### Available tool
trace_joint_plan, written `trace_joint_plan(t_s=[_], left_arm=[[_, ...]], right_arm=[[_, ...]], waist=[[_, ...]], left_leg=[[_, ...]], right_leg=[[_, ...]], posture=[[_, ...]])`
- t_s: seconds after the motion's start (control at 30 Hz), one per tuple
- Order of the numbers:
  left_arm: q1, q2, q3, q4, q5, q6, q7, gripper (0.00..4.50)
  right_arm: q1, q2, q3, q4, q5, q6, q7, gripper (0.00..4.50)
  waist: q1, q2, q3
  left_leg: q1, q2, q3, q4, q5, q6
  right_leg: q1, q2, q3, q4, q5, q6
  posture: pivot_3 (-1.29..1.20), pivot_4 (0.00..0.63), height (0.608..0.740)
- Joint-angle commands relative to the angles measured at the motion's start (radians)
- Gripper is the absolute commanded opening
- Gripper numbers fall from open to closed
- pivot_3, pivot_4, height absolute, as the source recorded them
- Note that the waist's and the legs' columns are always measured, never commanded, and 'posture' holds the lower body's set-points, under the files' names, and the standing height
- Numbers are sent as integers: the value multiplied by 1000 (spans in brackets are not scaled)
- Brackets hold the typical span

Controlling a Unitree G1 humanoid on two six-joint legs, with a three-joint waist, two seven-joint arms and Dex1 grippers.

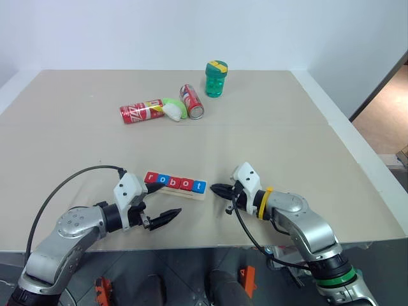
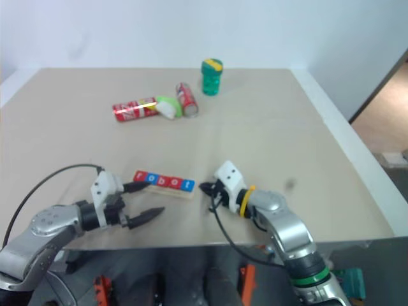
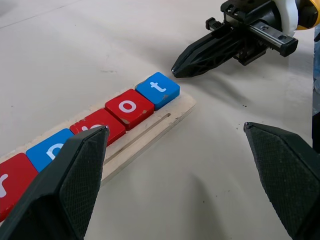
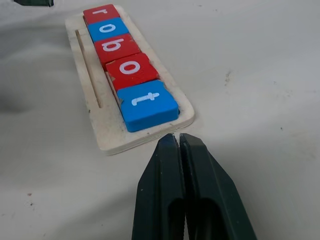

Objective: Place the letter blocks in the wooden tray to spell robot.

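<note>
On a beige desk against a white wall, five letter blocks spell "robot" along the wooden tray. The right gripper, fingers together, points at the tray's "t" end just beside it; the left gripper, fingers apart, flanks the "r" end.

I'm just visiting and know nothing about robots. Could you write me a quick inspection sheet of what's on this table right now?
Surface: beige table, level.
Job's things: five letter blocks lie in the wooden tray, reading robot.
Clutter: two red cans lying down, a green-white object between them, a green jar upright.
Grippers: left gripper open, empty; right gripper shut, empty, beside the tray's t end.
Cables: black cable over left arm.
Surroundings: white walls.
</note>
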Motion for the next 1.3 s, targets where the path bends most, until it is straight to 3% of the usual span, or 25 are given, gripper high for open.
trace_joint_plan(t_s=[0.03, 0.7, 0.87, 0.9, 1.0, 1.13, 1.27, 1.3], left_arm=[[-7, 2, 4, -14, 7, -23, -11, 4500], [0, -3, 10, -14, 13, -22, -5, 4500], [-1, -14, 29, 3, 7, -25, 6, 4500], [-5, -20, 45, 14, 1, -25, 12, 4500], [-27, -27, 100, 72, -4, -38, 21, 4500], [-107, 21, 221, 285, 42, -102, 43, 4500], [-151, 64, 273, 429, 78, -168, 30, 4500], [-157, 72, 280, 455, 88, -188, 26, 4500]], right_arm=[[-18, 17, 3, -40, 0, -18, -6, 70], [-43, 36, 30, -9, -25, -32, 15, 70], [-67, 43, -41, 18, 11, -26, 7, 70], [-76, 41, -70, 31, 31, -22, 13, 590], [-100, -2, -135, 87, 77, -52, 76, 1510], [-162, -116, -239, 275, 117, -128, 209, 2946], [-188, -169, -262, 361, 139, -174, 314, 4405], [-191, -178, -263, 374, 142, -182, 337, 4462]], waist=[[0, 0, 0], [0, 0, 0], [0, 0, 0], [0, 0, 0], [1, 0, 0], [2, -1, 0], [1, -1, 0], [1, -1, 0]], left_leg=[[0, 0, 0, 0, 0, 0], [0, 0, 0, 0, 0, 0], [0, 0, 0, 0, 0, 0], [0, 0, 0, 0, 0, 0], [0, 0, 0, 1, 0, 0], [0, -1, 0, 2, 0, 0], [0, -1, 0, 0, 0, 1], [0, -1, 1, -1, 0, 1]], right_leg=[[0, 0, 0, 0, 0, 0], [0, 0, 0, 0, 0, 0], [0, 0, 0, 0, 0, 0], [0, 0, 0, 0, 0, 0], [0, 0, 0, 0, 0, 1], [1, 0, -1, 0, 1, 0], [1, 0, 0, 0, 0, 1], [0, 0, 0, 0, 0, 0]], posture=[[0, 150, 740], [0, 150, 740], [0, 150, 740], [0, 150, 740], [0, 150, 740], [0, 150, 740], [0, 150, 740], [0, 150, 740]])
